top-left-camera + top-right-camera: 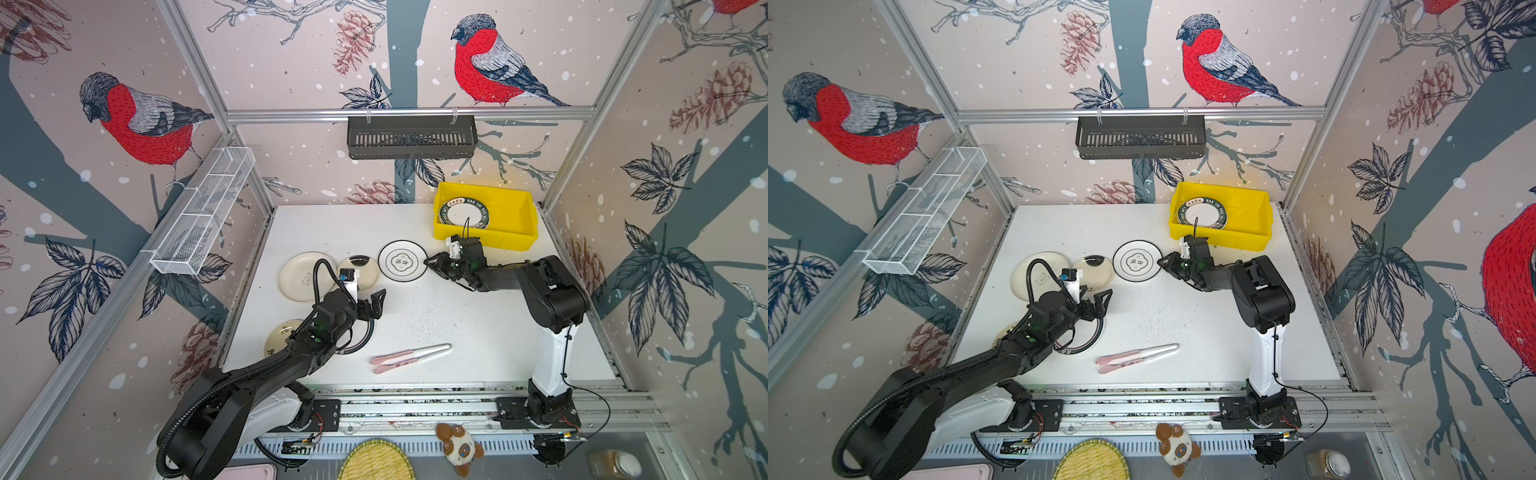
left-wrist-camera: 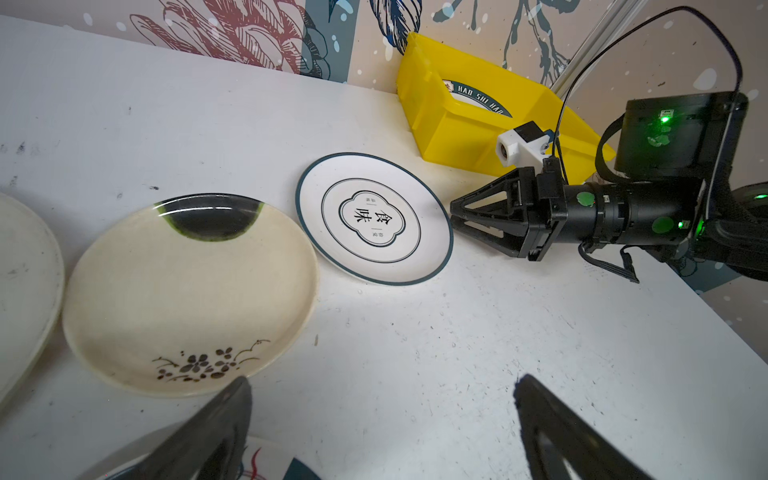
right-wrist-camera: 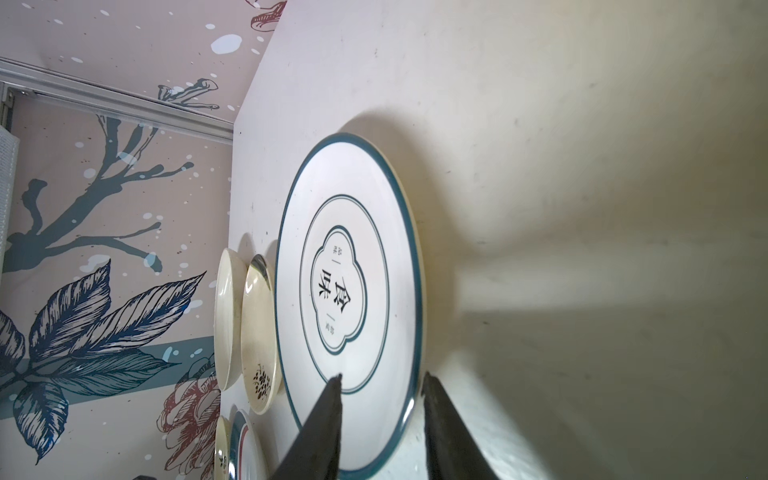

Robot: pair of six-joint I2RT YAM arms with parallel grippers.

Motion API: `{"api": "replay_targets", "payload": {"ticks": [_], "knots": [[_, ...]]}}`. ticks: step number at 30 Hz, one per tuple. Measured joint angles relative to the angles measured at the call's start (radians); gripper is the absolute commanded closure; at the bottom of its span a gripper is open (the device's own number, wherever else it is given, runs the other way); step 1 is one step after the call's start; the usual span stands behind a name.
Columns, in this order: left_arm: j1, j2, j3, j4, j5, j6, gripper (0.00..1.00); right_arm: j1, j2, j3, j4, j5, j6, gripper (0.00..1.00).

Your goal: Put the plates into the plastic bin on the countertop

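The yellow plastic bin sits at the white countertop's far right corner, holding a green-lettered plate. A teal-rimmed plate lies flat just before it. Leftward lie a dark-patched cream plate and a plain cream plate. A small cream plate and a dark-ringed plate lie nearer the front left corner.

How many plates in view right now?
6. One plate in the yellow bin; teal-rimmed plate at the right hand; dark-patch cream plate and large cream plate beside it; small cream plate and dark-rimmed plate under the left arm. Stacked ones may be hidden.

Pink utensils, plush toy
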Motion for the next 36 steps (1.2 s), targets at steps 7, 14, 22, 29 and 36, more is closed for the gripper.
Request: {"api": "replay_targets", "payload": {"ticks": [7, 14, 22, 29, 36], "knots": [[0.0, 0.0, 0.0, 0.0, -0.003, 0.005, 0.02, 0.005, 0.035, 0.058, -0.066, 0.029, -0.007, 0.7], [0.0, -0.002, 0.0, -0.001, -0.003, 0.005, 0.02, 0.013, 0.069, 0.108, -0.113, 0.049, -0.029, 0.73], [0.0, 0.001, 0.0, -0.001, -0.008, 0.005, 0.02, 0.014, 0.098, 0.135, -0.112, 0.052, -0.027, 0.87], [0.0, 0.001, 0.0, -0.002, -0.011, 0.005, 0.02, 0.007, 0.095, 0.134, -0.104, 0.051, -0.003, 0.95], [0.0, 0.002, 0.0, -0.001, -0.011, 0.005, 0.02, -0.006, 0.032, 0.093, -0.145, 0.075, -0.016, 0.99]]}}
